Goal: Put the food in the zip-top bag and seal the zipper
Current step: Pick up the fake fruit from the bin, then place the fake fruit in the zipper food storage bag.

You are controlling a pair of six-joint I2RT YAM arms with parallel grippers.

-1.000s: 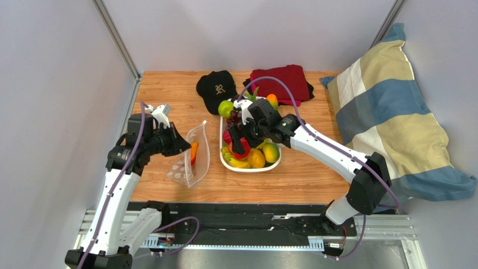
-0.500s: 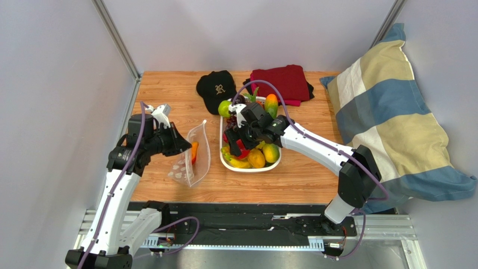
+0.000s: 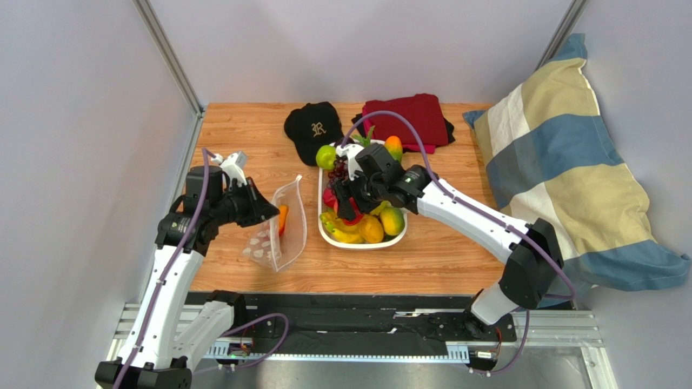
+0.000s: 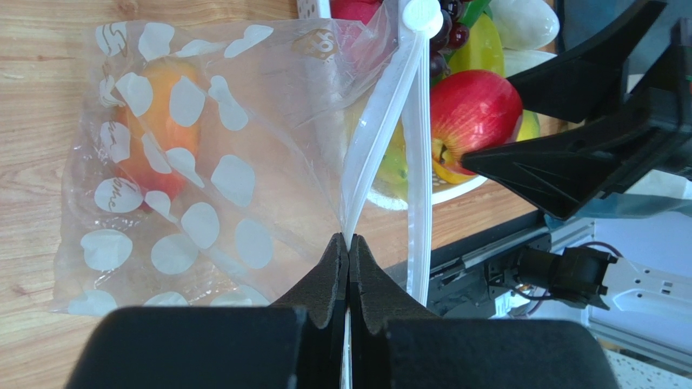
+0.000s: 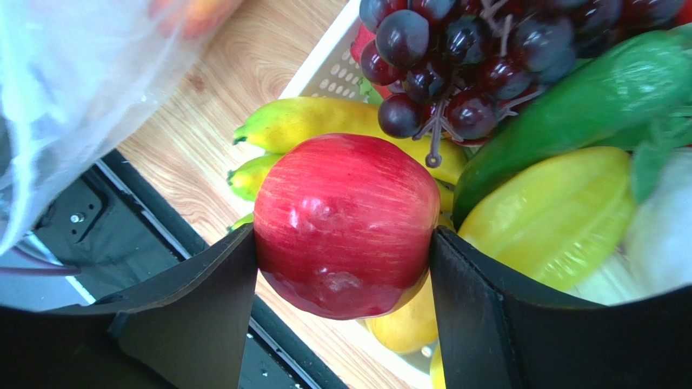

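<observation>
**Editor:** Where is the red apple?

**Photographer:** Clamped across its widest part between the two fingers of the right hand, over the white tray and just beside the grape bunch. It looks glossy, hard and round, probably light, so it could slip. A hold across the middle suits it best.

**Editor:** And the zip-top bag?

**Photographer:** It lies on the desk left of the tray, with an orange fruit inside. The left hand is pinched fully closed on one lip of the zipper, holding the mouth open toward the tray. The film looks thin and limp, so the stiffer zipper strip is the sensible place to grip.
</observation>
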